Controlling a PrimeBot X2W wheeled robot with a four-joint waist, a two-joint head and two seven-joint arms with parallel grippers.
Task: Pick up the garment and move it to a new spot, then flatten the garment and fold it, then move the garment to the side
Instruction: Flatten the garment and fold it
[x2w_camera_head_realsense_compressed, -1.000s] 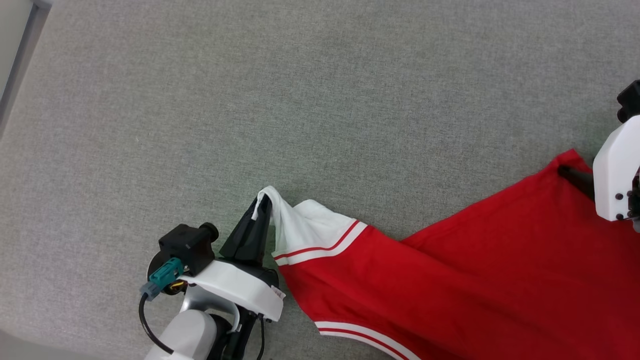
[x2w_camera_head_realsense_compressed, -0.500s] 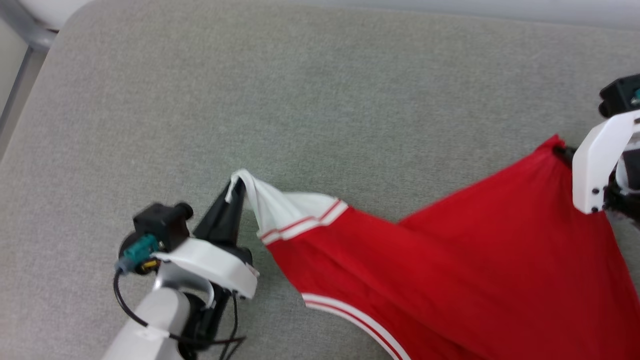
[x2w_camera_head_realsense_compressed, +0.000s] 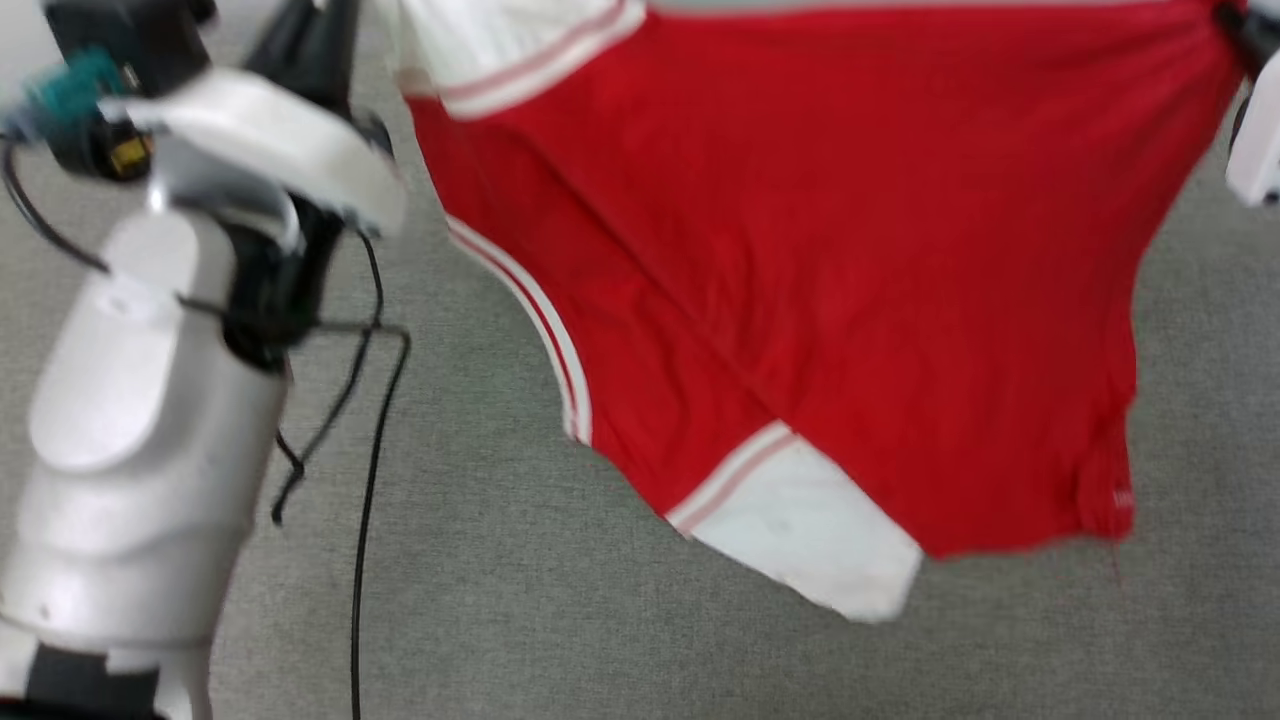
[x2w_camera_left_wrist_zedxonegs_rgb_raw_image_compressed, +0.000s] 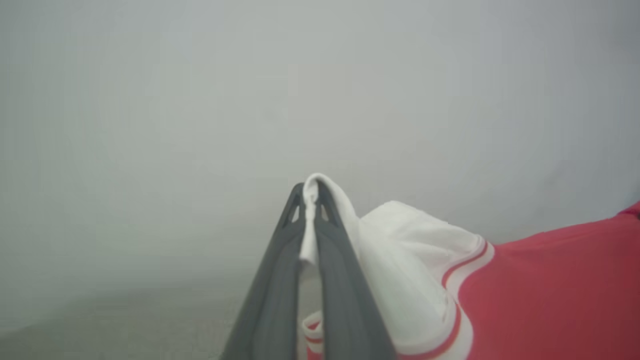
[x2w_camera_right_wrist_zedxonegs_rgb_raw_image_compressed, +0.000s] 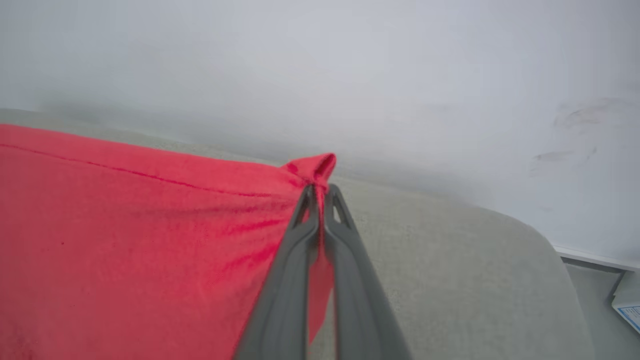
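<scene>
The garment (x2w_camera_head_realsense_compressed: 820, 250), a red jersey with white sleeves and red-and-white striped trim, hangs stretched between both arms above the grey surface. My left gripper (x2w_camera_left_wrist_zedxonegs_rgb_raw_image_compressed: 310, 192) is shut on the tip of a white sleeve (x2w_camera_left_wrist_zedxonegs_rgb_raw_image_compressed: 400, 260); its dark fingers (x2w_camera_head_realsense_compressed: 315, 45) rise at the top left of the head view. My right gripper (x2w_camera_right_wrist_zedxonegs_rgb_raw_image_compressed: 320, 192) is shut on a red corner of the garment (x2w_camera_right_wrist_zedxonegs_rgb_raw_image_compressed: 125, 235); its white housing (x2w_camera_head_realsense_compressed: 1255, 140) sits at the right edge of the head view. A second white sleeve (x2w_camera_head_realsense_compressed: 810, 535) dangles at the garment's low point. No numbers show on this side.
A grey fabric surface (x2w_camera_head_realsense_compressed: 620, 620) lies under the hanging garment, and its rounded far edge (x2w_camera_right_wrist_zedxonegs_rgb_raw_image_compressed: 500, 260) meets a pale wall. My left forearm (x2w_camera_head_realsense_compressed: 140, 420) with loose black cables (x2w_camera_head_realsense_compressed: 365, 420) fills the left side. A white object with blue print (x2w_camera_right_wrist_zedxonegs_rgb_raw_image_compressed: 627, 300) lies past the surface's right end.
The right gripper has shut on the red corner. Both arms have lifted the garment off the surface, so it now hangs spread out; the head camera has shifted too.
</scene>
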